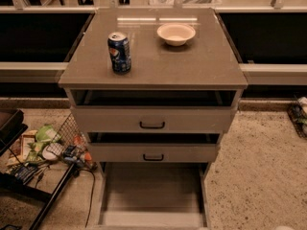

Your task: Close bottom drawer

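Note:
The bottom drawer point(152, 188) of the grey-beige cabinet is pulled far out toward me. Its flat grey floor is bare, and its front panel point(151, 219) lies at the lower edge of the view. Its handle is hidden. The middle drawer point(153, 152) and the top drawer point(152, 120) stand slightly open, each with a small black bar handle. My gripper is out of view; only a faint pale sliver shows at the lower right corner.
A blue soda can point(119, 52) and a pale bowl point(176, 33) stand on the cabinet top point(192, 61). A wire rack with snack packets and clutter point(53, 150) sits on the floor at left. Speckled floor point(259, 176) lies to the right.

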Tool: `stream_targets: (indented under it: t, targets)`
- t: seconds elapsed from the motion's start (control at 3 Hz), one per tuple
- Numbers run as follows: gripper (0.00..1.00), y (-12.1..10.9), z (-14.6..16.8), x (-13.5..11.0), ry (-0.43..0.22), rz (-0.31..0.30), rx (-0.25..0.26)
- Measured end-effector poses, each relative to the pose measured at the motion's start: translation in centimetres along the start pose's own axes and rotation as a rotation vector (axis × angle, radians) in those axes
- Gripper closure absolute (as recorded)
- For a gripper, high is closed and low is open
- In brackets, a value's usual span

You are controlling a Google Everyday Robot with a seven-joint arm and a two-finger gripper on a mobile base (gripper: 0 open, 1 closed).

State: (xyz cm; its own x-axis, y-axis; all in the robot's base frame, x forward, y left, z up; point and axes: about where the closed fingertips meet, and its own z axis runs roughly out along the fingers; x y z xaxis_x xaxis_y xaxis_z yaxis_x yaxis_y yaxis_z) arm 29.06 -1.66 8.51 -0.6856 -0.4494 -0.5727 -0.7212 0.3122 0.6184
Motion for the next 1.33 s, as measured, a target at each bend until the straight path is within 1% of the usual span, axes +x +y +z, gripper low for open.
stream_targets:
  t: [0.33,0.67,1.0,1.33]
  targets:
    - [1.00,-3.1,-0.9,-5.3,-0.023,-0.092,0.028]
    - [1.00,-5.2,-1.8,-8.5,-0.040,-0.134,0.055]
    - [1.00,-7.0,-4.3,-11.2,-0.058,-0.166,0.115]
    - [1.00,-7.0,-4.3,-11.2,-0.058,-0.166,0.115]
